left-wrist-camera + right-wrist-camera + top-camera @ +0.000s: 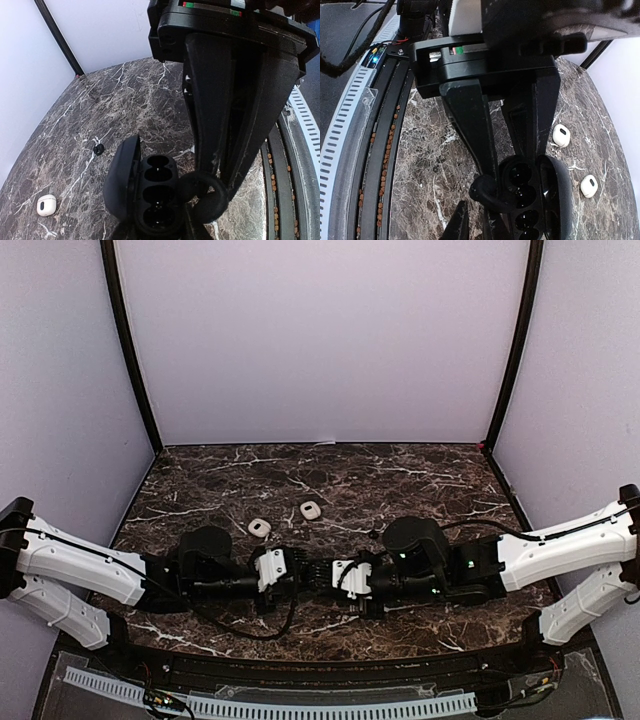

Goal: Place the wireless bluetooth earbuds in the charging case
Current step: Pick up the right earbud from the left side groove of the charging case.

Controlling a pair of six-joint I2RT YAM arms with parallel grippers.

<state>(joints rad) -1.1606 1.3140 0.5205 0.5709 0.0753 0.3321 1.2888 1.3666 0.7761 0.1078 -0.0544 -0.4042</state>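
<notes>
Open case (157, 192) clamped in left gripper (514, 167), right gripper (212, 182) pinching black earbud (204, 198), white earbuds (561, 135) beyond

— What's on the dark white-veined marble table (430, 475)?
— A white pebble-shaped case (259, 528) mid-table, a second white case (310, 510) just right and farther, and a tiny black roundish bit (98, 148), possibly an earbud.

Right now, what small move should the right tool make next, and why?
Probably nudge the right tool sideways to centre its black earbud over an empty well of the open charging case: the bud hangs beside the rim, not yet seated.
</notes>
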